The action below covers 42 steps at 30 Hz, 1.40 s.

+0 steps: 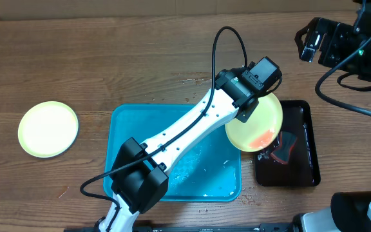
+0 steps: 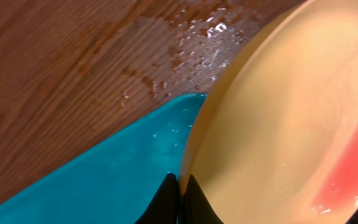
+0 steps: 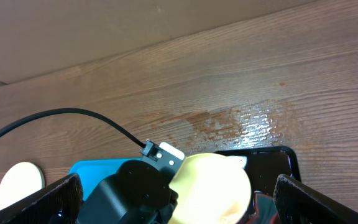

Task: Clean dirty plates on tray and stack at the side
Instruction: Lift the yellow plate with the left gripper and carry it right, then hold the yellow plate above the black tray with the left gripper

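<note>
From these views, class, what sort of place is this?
Likely a robot dishwashing test bench: a wet turquoise rectangular plastic tray on a wooden table, and a sauce-smeared pale yellow round plastic plate in the left gripper.

overhead: straight down, far | left wrist: close on plate (image 2: 278, 124) | right wrist: high, oblique | shared: plate, tray (image 1: 124, 129)

A: Bkgd, quick?
B: Brown wood worktop (image 1: 108, 58), long grain lines, fills approx. every view.
A: Dry?
B: Nope. Wet patch (image 1: 195, 82) w/ droplets near the middle, glinting white in the light.
A: Beyond it?
B: Plain paler brown surface (image 3: 73, 31) past the far edge, right wrist view. Can't tell what it is.
</note>
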Available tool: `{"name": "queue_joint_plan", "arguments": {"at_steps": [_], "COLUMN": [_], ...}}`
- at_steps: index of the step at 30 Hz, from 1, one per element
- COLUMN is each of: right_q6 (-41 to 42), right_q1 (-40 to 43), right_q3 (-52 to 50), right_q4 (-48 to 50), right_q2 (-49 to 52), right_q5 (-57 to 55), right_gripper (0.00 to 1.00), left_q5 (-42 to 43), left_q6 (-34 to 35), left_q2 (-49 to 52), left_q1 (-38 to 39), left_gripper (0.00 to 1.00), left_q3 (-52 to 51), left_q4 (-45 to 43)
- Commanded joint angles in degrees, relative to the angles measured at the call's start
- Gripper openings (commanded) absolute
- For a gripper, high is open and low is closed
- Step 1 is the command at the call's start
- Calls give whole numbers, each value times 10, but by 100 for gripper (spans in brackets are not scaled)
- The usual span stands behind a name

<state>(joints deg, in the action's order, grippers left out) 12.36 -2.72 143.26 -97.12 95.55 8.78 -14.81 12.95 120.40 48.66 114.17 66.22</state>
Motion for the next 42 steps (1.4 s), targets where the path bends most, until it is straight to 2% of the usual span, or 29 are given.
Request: {"name": "queue_joint_plan", "arguments": {"at_steps": [1,20,27,32,36,42], "right_q6": [-4,-2,-2,-2,-2,-2], "right_q1": [2,2,2,2,2,2], "right_q3": [13,16,16,16,16,16], "right_q4": [5,110,150,151,146,139], "right_q2": [-14,-28,-46,-49,-49,-49], "right_q5": [3,-27,-27,-27,-27,-27], "right_gripper": [100,100,100,100,100,100], "left_q5": [-53,-233,-266,-307,-351,-418], "left_q6": [-10,-66,-105,-161,-251,-336], "left_q2": [2,2,2,2,2,2], "left_q1": [4,118,144,172,198,218], "left_gripper": [4,4,4,4,4,4], "left_q3": [17,17,17,17,17,17], "left_q4": [5,-35,-70,-116,-153,-198]}}
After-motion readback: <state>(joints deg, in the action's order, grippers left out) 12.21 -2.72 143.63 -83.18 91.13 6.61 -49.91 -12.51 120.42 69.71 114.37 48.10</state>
